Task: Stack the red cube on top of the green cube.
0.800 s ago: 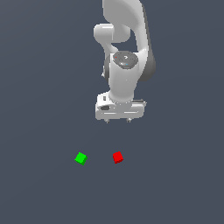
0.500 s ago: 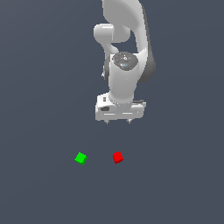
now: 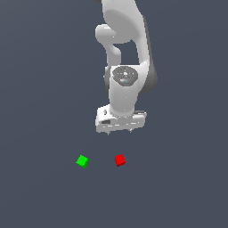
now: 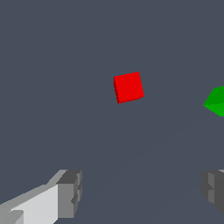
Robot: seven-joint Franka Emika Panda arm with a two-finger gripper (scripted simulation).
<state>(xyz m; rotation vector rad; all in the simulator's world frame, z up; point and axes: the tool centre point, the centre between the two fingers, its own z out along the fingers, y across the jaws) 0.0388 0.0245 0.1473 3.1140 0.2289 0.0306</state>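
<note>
End effector (image 3: 119,132) hung open and empty above the red cube (image 3: 119,160), so it likely needed centring before descending, clear of the green cube (image 3: 82,161).

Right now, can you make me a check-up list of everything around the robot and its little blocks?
Surface: plain dark grey floor, bare apart from the two cubes.
Job's things: red cube and green cube lie apart, side by side; red not stacked yet.
Clutter: nothing seen.
Grippers: gripper hangs above the cubes, open and holding nothing; the fingers stand wide apart in the wrist view.
Cables: nothing seen.
Surroundings: only the white arm; nothing else seen.
</note>
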